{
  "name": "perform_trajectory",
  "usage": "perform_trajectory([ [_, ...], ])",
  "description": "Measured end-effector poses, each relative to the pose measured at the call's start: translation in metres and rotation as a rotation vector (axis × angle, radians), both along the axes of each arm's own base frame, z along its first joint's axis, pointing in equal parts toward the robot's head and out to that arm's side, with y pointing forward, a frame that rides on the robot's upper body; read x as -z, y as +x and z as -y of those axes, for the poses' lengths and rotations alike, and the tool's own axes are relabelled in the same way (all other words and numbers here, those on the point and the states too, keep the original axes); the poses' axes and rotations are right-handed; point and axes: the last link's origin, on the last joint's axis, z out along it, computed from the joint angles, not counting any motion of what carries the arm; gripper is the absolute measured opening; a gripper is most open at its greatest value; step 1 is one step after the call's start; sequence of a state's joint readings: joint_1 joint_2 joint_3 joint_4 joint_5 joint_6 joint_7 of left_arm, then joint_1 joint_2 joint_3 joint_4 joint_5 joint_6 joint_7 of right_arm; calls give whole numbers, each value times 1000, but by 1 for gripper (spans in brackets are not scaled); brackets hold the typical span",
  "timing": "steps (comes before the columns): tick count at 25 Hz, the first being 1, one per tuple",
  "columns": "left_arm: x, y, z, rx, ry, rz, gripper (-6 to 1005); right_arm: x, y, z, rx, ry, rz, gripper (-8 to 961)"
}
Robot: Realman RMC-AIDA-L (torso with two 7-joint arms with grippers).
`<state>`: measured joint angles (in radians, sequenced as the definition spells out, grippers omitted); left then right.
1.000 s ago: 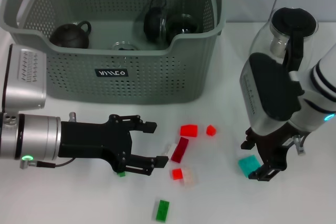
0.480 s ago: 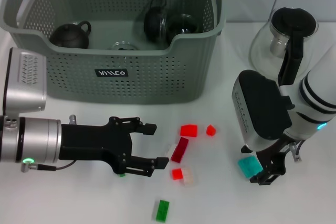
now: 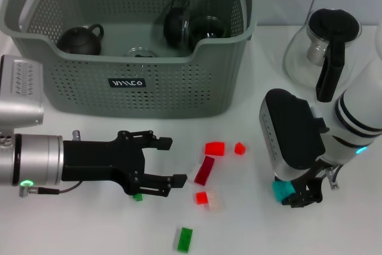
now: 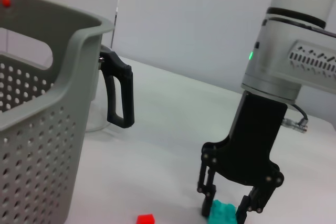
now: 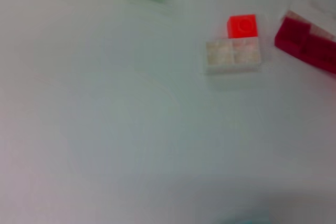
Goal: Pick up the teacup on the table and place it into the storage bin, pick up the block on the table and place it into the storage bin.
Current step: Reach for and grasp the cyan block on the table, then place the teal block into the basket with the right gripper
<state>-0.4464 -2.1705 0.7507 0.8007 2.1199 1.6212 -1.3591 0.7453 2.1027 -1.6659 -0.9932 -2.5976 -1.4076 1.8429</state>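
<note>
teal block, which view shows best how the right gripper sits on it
The left wrist view: the right gripper is seen side-on, a finger on either side of the teal block on the table. The head view shows much of the block's top beside the gripper. The right wrist view barely shows it.

I count one bin (image 3: pixel 149 97), two teapots (image 3: pixel 80 40) in it, one jug (image 3: pixel 322 52), and eight or so blocks (image 3: pixel 215 148).

Scattered small blocks (image 3: pixel 203 169) cluttered the worktop (image 3: pixel 77 231) between the two grippers. The glass jug (image 3: pixel 322 52) stood near the storage bin (image 3: pixel 134 91), leaving an open lane between them. The bin's top lay open, with dark teapots (image 3: pixel 80 39) on its floor.
</note>
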Motion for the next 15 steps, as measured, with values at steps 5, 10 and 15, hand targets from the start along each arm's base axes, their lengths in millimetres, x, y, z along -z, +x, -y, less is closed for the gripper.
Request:
perform_trajectory([
  [5,-2,-1,0,-5,4,4,867,-6,-4,1,-7,8,-13,457],
  [10,-3,-1,2,-4,2,11,867,-29,-20,-1,28,20,-67,437],
  [15,-5,-3,2,-11,13,16,866,-69,-65,-1,57,42,-210,436],
])
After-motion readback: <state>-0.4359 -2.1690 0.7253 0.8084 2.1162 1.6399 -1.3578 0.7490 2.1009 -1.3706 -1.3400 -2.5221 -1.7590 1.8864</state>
